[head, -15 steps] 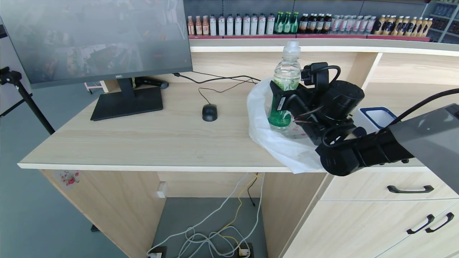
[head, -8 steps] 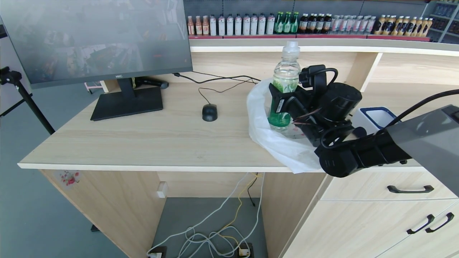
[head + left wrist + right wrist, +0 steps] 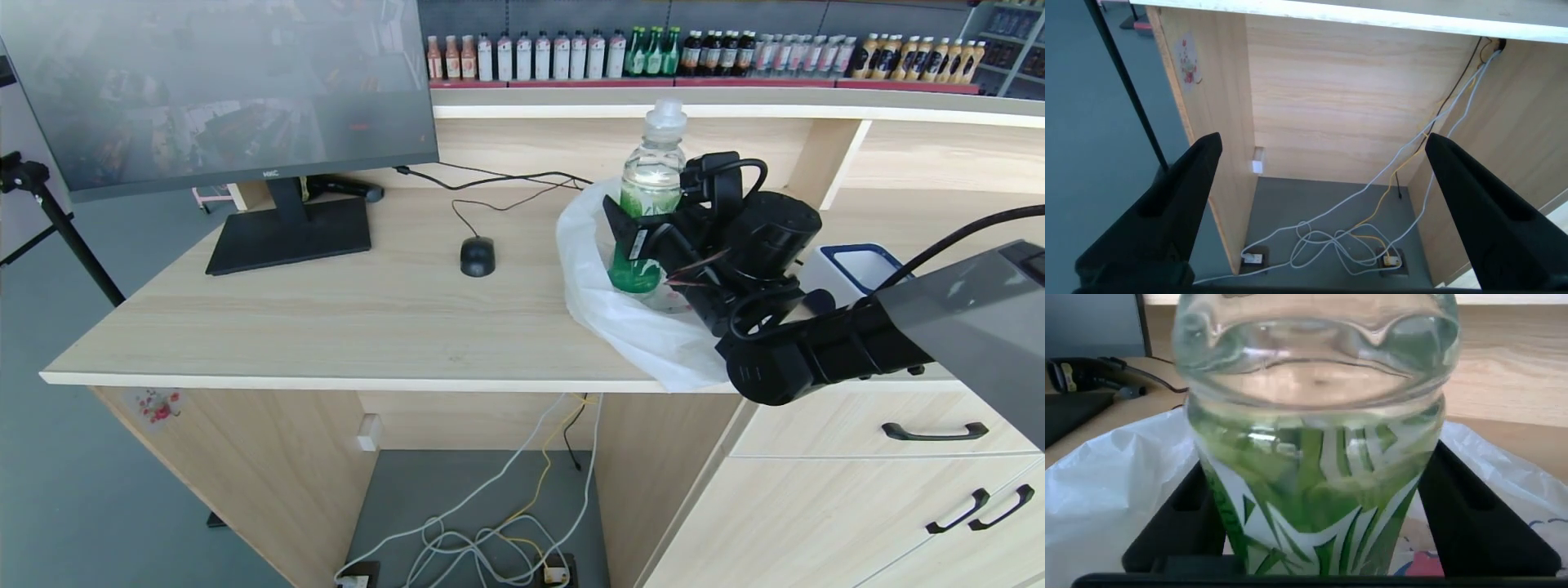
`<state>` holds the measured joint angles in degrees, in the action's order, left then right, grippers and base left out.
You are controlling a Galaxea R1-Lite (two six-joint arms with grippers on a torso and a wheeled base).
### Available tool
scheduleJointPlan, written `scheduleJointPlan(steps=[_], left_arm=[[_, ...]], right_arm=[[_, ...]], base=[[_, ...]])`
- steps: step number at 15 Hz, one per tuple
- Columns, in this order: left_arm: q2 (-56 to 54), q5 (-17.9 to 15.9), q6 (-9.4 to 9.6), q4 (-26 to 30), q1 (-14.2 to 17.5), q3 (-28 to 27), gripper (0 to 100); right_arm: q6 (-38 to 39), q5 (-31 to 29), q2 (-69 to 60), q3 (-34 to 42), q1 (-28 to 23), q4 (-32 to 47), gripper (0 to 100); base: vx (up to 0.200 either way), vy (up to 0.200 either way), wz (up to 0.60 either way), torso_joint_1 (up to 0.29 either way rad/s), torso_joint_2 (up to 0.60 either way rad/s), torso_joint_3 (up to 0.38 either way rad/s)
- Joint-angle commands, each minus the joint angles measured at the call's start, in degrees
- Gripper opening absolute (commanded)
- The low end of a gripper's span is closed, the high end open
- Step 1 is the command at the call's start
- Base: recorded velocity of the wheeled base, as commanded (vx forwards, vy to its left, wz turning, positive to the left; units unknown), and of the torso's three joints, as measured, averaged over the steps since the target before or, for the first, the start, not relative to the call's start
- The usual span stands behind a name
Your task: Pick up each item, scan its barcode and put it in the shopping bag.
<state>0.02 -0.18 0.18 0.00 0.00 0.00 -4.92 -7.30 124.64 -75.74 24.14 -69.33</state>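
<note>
A clear drink bottle (image 3: 649,192) with a green label and a pale cap stands upright over the open white shopping bag (image 3: 608,306) on the right of the counter. My right gripper (image 3: 645,237) is opening around the bottle's labelled middle. In the right wrist view the bottle (image 3: 1319,457) sits between the two dark fingers (image 3: 1180,523), with the bag (image 3: 1118,474) spread behind it. My left gripper (image 3: 1323,204) hangs open below the counter's edge, facing the floor cables, with nothing between its fingers.
A monitor (image 3: 216,90) on its stand occupies the counter's back left. A black mouse (image 3: 478,256) lies mid-counter, and a barcode scanner (image 3: 343,188) rests behind the monitor base. A blue-rimmed white bin (image 3: 857,268) sits to the right of the bag. Drawers (image 3: 935,430) lie below.
My right gripper has opened wider around the bottle over the bag. The bag's rim has shifted a little with it.
</note>
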Motion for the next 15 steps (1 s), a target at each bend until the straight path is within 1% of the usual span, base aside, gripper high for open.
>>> scheduleJointPlan(steps=[1, 9, 11, 15], left_arm=[[-0.02, 0.01, -0.01, 0.00, 0.00, 0.00, 100], [-0.02, 0.01, -0.01, 0.00, 0.00, 0.00, 100], [-0.02, 0.01, -0.01, 0.00, 0.00, 0.00, 100], [-0.02, 0.01, -0.01, 0.00, 0.00, 0.00, 100]], right_arm=[[0.00, 0.01, -0.01, -0.11, 0.03, -0.37, 100], [0.00, 0.10, -1.77, 0.77, 0.12, -0.46, 100], [0.00, 1.24, -3.96, 3.41, 0.12, -0.46, 100], [0.00, 1.41, -7.13, 6.66, 0.21, -0.46, 100]], base=[[0.000, 0.000, 0.00, 0.000, 0.00, 0.000], [0.000, 0.000, 0.00, 0.000, 0.00, 0.000], [0.000, 0.000, 0.00, 0.000, 0.00, 0.000], [0.000, 0.000, 0.00, 0.000, 0.00, 0.000]])
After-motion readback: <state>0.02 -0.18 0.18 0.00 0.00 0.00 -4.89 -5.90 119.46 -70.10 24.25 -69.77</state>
